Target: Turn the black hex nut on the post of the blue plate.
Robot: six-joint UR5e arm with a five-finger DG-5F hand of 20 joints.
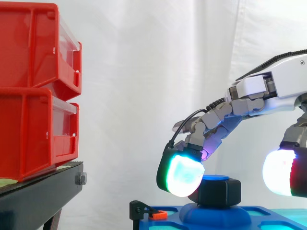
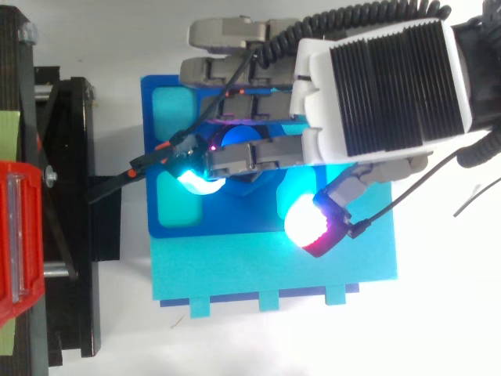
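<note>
The black hex nut (image 1: 218,191) sits on the post of the blue plate (image 1: 268,213), under the post's blue cap (image 1: 214,178). My hand (image 1: 268,91) reaches in from the right and arches over the post. Its fingers curl down round the nut, and one glowing cyan-green fingertip pad (image 1: 184,176) lies against the nut's left side. The thumb pad (image 1: 280,172), glowing white and red, hangs apart to the right of the nut. From above, my hand (image 2: 376,86) covers the nut, and the blue cap (image 2: 235,139) peeks out between the fingers.
Stacked red bins (image 1: 33,86) stand on a black stand (image 1: 38,196) to the left. A small black clip with an orange piece (image 1: 156,214) sits at the plate's left edge. The blue plate (image 2: 156,102) lies on a cyan sheet (image 2: 274,266).
</note>
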